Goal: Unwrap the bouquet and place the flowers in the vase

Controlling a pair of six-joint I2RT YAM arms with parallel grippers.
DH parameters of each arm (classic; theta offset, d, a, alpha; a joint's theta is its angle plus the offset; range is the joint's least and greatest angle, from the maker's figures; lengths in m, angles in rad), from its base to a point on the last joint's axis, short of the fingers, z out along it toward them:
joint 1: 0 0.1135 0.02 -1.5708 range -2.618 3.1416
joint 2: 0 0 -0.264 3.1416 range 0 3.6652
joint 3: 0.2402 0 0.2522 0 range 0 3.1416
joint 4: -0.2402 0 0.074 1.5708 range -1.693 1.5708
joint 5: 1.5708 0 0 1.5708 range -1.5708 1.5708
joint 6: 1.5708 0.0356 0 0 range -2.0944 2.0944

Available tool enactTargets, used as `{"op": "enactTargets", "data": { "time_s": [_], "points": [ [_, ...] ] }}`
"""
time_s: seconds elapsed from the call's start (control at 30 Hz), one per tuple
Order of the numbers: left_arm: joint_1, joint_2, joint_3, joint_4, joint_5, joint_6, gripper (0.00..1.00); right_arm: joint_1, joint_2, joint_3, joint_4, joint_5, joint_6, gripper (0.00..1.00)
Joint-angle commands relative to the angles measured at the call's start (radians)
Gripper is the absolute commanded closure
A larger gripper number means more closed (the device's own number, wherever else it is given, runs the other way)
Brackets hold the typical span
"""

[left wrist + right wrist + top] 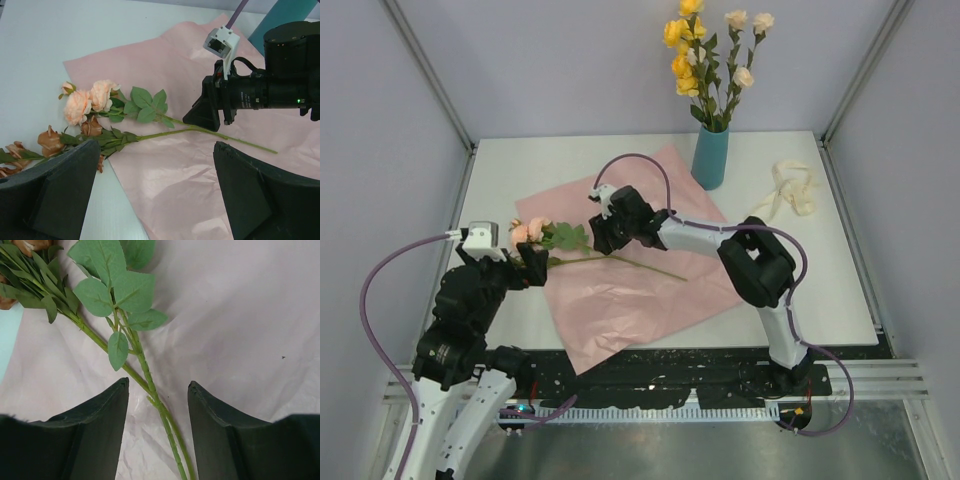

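1. A white table (790, 290) stands inside grey walls. A pink paper (620, 300) lies spread flat across its middle, and a cream ribbon (792, 190) lies loose at the far right.
2. The teal vase (710, 157) stands upright at the far edge, just beside the paper's far corner. It already holds yellow and cream flowers (688, 60).
3. Two more stems (142, 362) lie on the left part of the paper. Their peach-pink blooms (90, 102) and rusty orange blooms (50, 142) reach past its left edge onto the bare table.
4. The right pincer (603, 232) is low over those stems and released. Its fingers (100, 430) stand apart on either side of the two stalks, and nothing is gripped yet.
5. The left pincer (532, 265) hovers near the blooms at the left, spread wide and holding nothing.
6. The step in hand appears to be picking up the lying stems.
7. To do it well, the right pincer should close on bare stalk below the leaves. Both stalks should sit centred between the pads, so that neither slips out.
8. The paper under the stalks is thin, so the fingertips should stop short of pinching it.
9. After the lift, the cut ends should tip downward. They should enter the vase's narrow rim beside the flowers there, without knocking them.
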Motion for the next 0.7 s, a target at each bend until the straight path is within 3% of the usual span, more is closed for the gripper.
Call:
{"op": "enactTargets", "data": {
  "time_s": [0.0, 0.67],
  "points": [
    [-0.003, 0.021, 0.005, 0.015, 0.008, 0.007, 0.00, 0.009, 0.025, 0.057, 0.005, -0.012, 0.002, 0.45],
    [-0.003, 0.010, 0.002, 0.013, 0.007, 0.010, 0.00, 0.056, 0.122, 0.130, -0.015, 0.070, -0.038, 0.60]
  ]
}}
